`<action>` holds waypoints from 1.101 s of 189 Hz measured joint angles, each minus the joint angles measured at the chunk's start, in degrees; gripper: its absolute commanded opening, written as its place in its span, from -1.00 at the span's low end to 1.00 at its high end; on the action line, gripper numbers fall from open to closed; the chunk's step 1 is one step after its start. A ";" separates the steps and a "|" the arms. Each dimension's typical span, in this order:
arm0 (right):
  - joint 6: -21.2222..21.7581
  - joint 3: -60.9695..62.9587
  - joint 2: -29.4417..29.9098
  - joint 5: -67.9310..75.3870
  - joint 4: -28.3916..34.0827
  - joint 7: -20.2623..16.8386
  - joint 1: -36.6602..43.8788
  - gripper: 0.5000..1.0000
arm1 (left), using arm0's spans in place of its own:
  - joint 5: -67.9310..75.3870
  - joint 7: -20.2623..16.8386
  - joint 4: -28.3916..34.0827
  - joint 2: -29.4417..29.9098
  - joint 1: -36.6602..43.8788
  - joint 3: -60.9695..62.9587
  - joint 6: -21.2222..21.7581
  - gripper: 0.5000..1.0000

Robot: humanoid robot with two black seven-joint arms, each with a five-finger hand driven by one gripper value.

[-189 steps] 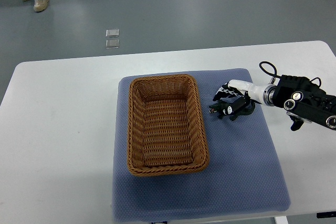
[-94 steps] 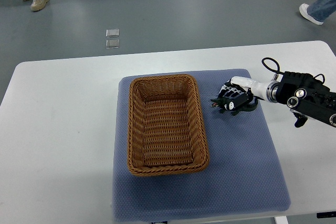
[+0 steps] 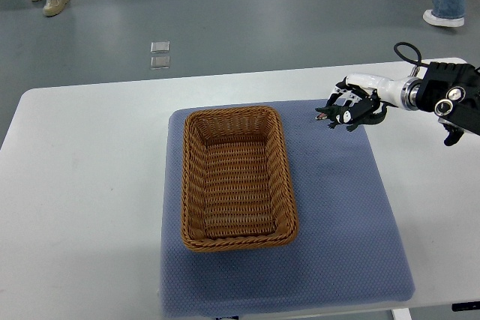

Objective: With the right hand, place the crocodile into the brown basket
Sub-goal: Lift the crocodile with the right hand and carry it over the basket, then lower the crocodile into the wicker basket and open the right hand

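Now, change: right hand (image 3: 354, 106) has risen off the blue mat (image 3: 337, 207), fingers clasping the crocodile (image 3: 346, 114);
Basket: brown basket (image 3: 237, 177) empty; carry leftward pending

The right robot hand (image 3: 352, 103) grips the crocodile (image 3: 349, 115), seemingly lifted, beside the brown basket (image 3: 236, 177).
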 measured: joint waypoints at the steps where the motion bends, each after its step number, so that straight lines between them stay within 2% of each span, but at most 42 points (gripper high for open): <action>1: 0.04 0.00 -0.03 0.00 0.01 0.00 0.08 -1.00 | 0.00 0.00 0.00 0.00 0.00 0.00 0.00 1.00; 68: 4.01 0.05 0.37 0.23 0.34 -0.06 7.49 -1.00 | 0.00 0.00 -0.08 0.00 0.00 0.11 0.00 1.00; 161: 4.69 -0.11 16.28 -0.18 0.78 0.25 8.62 -1.00 | 0.11 0.00 -0.11 0.00 -0.05 0.12 0.00 1.00; 208: 4.19 -0.45 19.53 -0.65 0.64 0.41 5.93 -1.00 | 0.11 0.00 -0.13 0.00 -0.08 0.12 0.00 1.00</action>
